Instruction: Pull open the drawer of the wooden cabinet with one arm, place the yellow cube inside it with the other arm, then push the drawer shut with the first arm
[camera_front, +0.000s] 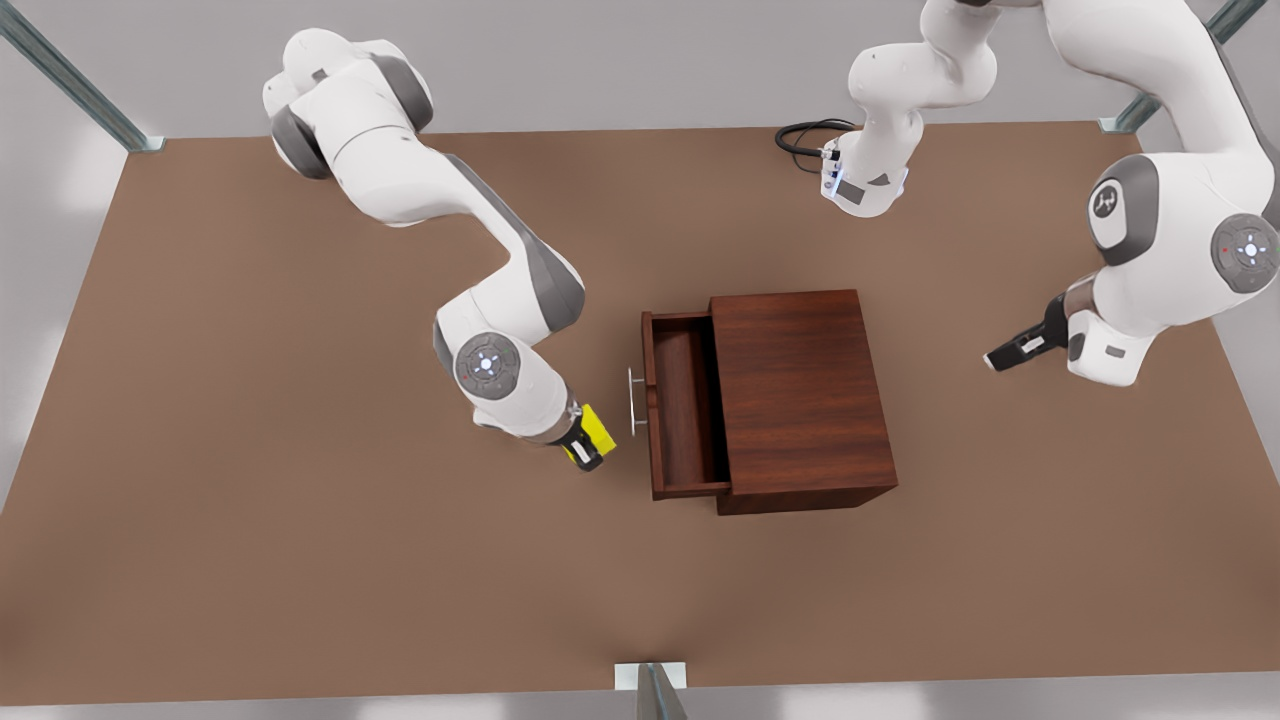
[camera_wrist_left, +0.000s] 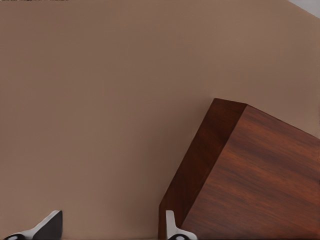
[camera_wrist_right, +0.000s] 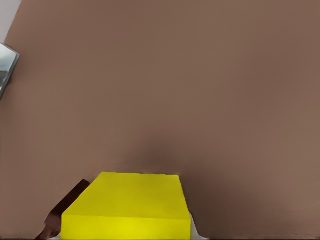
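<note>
So the right gripper (camera_front: 585, 447) is clamped on the yellow cube (camera_front: 596, 430), sitting a bit left of centre in the front view, just left of the silver bar handle (camera_front: 635, 401). In the right wrist view the cube (camera_wrist_right: 129, 209) fills the bottom middle of the frame, with brown table (camera_wrist_right: 200, 90) beyond it.

The drawer (camera_front: 685, 405) is already pulled out of the wooden cabinet (camera_front: 800, 395), tray open at frame centre, nothing in it yet.

Stuff that could bite, my guess anyway:
- the cube is right next to the handle, so a straight sideways move toward the tray probably clips the handle or front panel and nudges the drawer back in. It needs lift first.
- the tray is shallow and narrow, so letting go too near the front panel could leave the cube perched on the rim.

The left gripper (camera_front: 1020, 349) waits at the right edge of the front view, well clear of the cabinet. Its fingers (camera_wrist_left: 47, 227) stand apart with nothing between them, and the cabinet's corner (camera_wrist_left: 240, 175) sits lower right in the left wrist view.
</note>
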